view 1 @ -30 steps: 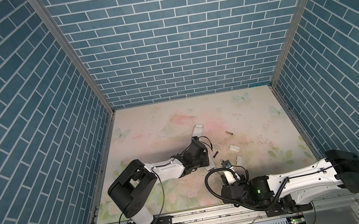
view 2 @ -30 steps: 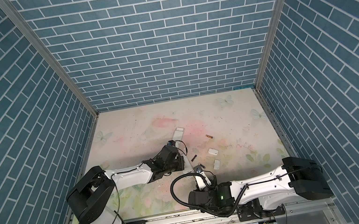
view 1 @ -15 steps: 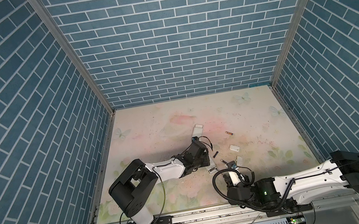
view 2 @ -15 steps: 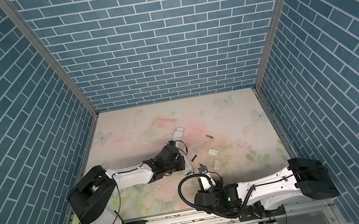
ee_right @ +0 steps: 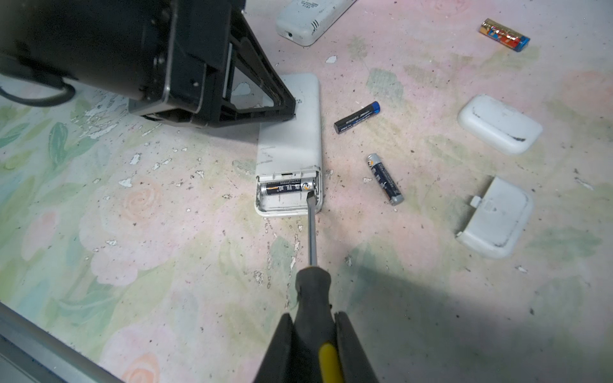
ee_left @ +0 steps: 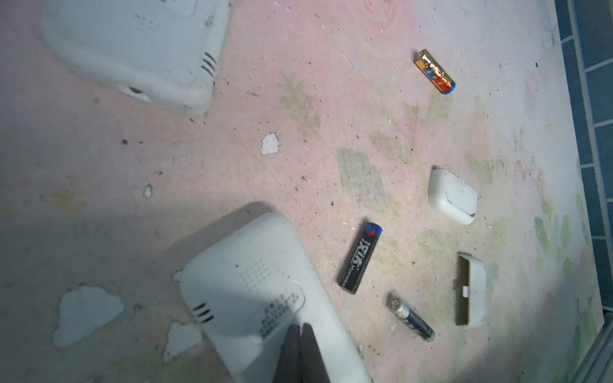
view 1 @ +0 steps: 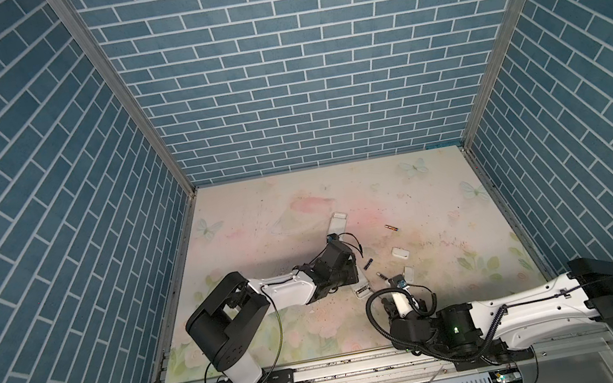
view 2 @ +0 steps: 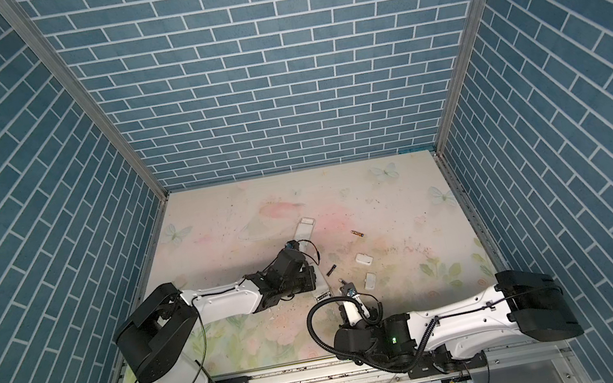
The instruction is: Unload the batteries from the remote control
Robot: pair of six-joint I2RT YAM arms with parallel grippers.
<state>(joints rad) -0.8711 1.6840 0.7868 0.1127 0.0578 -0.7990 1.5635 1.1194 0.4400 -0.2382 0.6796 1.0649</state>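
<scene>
1. L gripper (ee_left: pixel 301 331): jaws fully closed, nothing between them. The joined fingertips are set down on the back of the remote (ee_right: pixel 292 132), at the end away from the batt. compartment. In a top view you see the L arm reaching over this remote (view 1: pixel 361 292), with only its open end showing.

2. R gripper (ee_right: pixel 314 316): jaws closed on the black-and-yellow handle of the screwdriver (ee_right: pixel 311 232). The shaft points fwd into the remote's open compartment.

3. The remote lies face down on the table (ee_right: pixel 166 265), cover off. The seated cell (ee_right: pixel 285 189) lies crosswise in the slot nearer the remote's body. The slot at the end edge is bare. The screwdriver blade tip sits inside the compartment at one end of this cell. It appears to touch the cell's end, but you can't confirm contact from this angle.

4. Three cells lie loose on the table:
- black cell (ee_right: pixel 356 117): just beside the remote's long edge.
- blue-and-silver cell (ee_right: pixel 384 179): near the compartment end, apart from the remote.
- copper cell (ee_right: pixel 504 34): well apart from the remote, beyond the other two.

5. Other items:
- rounded cover plate (ee_right: pixel 499 124): outer side up, past the black cell.
- tabbed cover plate (ee_right: pixel 494 217): outer side up, past the blue-and-silver cell.
- second remote (ee_right: pixel 308 20): back up, near the L gripper body.
</scene>
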